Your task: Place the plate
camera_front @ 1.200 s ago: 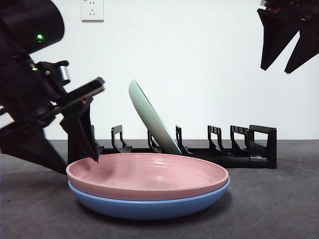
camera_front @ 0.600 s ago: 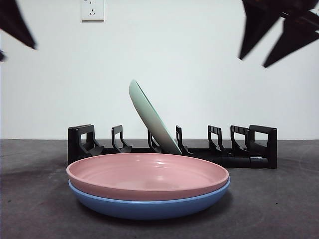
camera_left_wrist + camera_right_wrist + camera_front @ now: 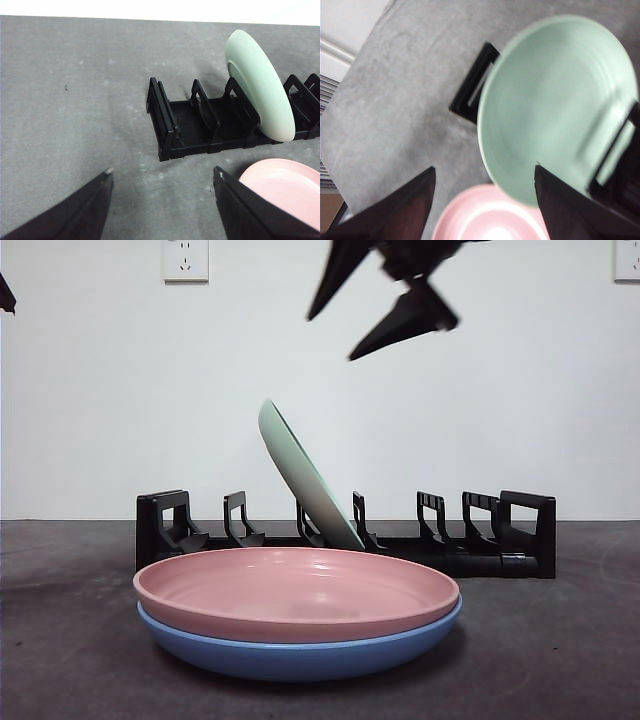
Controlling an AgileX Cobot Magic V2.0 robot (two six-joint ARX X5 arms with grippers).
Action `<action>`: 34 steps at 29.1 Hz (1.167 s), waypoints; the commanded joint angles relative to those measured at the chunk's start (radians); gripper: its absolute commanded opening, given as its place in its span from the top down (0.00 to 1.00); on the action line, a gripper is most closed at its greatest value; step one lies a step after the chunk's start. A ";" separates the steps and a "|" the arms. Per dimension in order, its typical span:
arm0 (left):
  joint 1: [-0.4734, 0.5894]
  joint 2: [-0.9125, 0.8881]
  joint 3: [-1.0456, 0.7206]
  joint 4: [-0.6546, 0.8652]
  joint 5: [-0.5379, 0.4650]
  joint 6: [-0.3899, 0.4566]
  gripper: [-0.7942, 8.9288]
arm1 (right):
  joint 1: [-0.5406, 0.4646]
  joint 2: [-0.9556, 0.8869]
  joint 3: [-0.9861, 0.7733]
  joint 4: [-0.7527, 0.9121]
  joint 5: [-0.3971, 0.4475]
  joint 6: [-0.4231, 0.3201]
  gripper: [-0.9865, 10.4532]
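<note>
Right pincer (image 3: 350,335) hangs spread and empty above the green plate (image 3: 305,480) leaning in the rack (image 3: 500,540).

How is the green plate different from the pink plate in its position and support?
The green plate stands tilted on edge in the black rack, while the pink plate lies flat. The green plate rests between the rack's dividers; the pink plate sits stacked on a blue plate in front of the rack. Both are round, shallow plates, and no gripper holds either.
</note>
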 commanded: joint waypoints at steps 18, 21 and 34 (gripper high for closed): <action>0.001 0.003 0.008 -0.008 -0.003 0.002 0.59 | 0.078 0.321 0.312 -0.048 0.021 0.059 0.66; 0.001 0.003 0.008 -0.008 -0.003 0.002 0.59 | 0.084 0.325 0.312 -0.037 0.026 0.063 0.68; 0.001 0.003 0.008 -0.008 -0.003 0.002 0.59 | 0.101 0.349 0.312 -0.019 0.036 0.092 0.69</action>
